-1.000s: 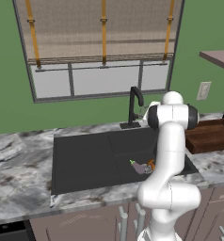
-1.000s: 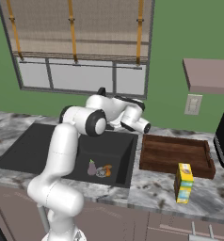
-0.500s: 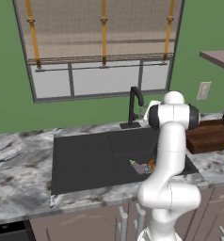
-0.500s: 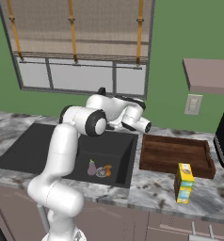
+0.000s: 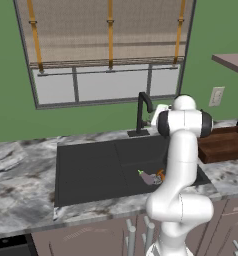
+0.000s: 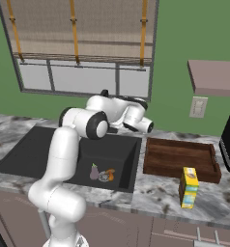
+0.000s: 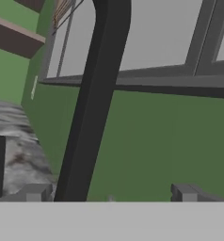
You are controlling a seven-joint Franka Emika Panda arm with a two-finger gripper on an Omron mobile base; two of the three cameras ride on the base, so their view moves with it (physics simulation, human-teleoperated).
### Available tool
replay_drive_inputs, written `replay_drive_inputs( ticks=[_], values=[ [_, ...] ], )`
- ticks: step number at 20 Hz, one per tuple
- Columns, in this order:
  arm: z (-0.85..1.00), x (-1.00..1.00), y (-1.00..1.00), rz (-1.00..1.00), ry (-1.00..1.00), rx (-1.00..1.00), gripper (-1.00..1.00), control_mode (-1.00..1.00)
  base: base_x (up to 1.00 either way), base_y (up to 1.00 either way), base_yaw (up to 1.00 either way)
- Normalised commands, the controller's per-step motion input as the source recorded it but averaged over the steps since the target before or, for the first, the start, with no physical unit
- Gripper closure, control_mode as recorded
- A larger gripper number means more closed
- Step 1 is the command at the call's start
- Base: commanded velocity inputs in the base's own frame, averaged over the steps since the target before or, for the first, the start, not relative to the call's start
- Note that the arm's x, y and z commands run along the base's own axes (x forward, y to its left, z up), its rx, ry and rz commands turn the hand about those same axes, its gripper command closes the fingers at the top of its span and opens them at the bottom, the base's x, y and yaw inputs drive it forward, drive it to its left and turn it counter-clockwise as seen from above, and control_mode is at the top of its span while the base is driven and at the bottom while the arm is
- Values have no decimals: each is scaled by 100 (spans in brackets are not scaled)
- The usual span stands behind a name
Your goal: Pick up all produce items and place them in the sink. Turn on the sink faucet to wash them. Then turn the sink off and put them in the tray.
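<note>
Green wall (image 5: 206, 45), blinded window (image 5: 108, 50), marble counter (image 5: 21, 175).

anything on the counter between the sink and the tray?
Bare marble counter between sink and tray, per right base view; the yellow carton stands in front of the tray.

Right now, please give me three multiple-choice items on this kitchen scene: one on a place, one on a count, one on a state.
1. Where do the produce items lie?
A. in the sink
B. in the tray
C. on the counter

2. How many produce items are there?
A. one
B. two
C. four

3. What does the tray hold?
A. both pieces
B. a carton
C. nothing

Answers: 1 A, both lie on the black basin floor. 2 B, one purple, one orange. 3 C, its wooden floor is bare; the yellow carton stands on the counter in front of it.
</note>
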Motion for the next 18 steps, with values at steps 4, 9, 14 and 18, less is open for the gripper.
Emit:
replay_drive_inputs(
  ticks=[4, 9, 14, 18],
  values=[
    [0, 0, 16, 1, 1, 0, -100, -100, 0, 0, 0],
    [0, 2, 8, 0, 3, 0, -100, -100, 0, 0, 0],
    [0, 14, 1, 0, 2, 0, -100, -100, 0, 0, 0],
    [-4, 17, 0, 0, 2, 0, -100, -100, 0, 0, 0]
  ],
)
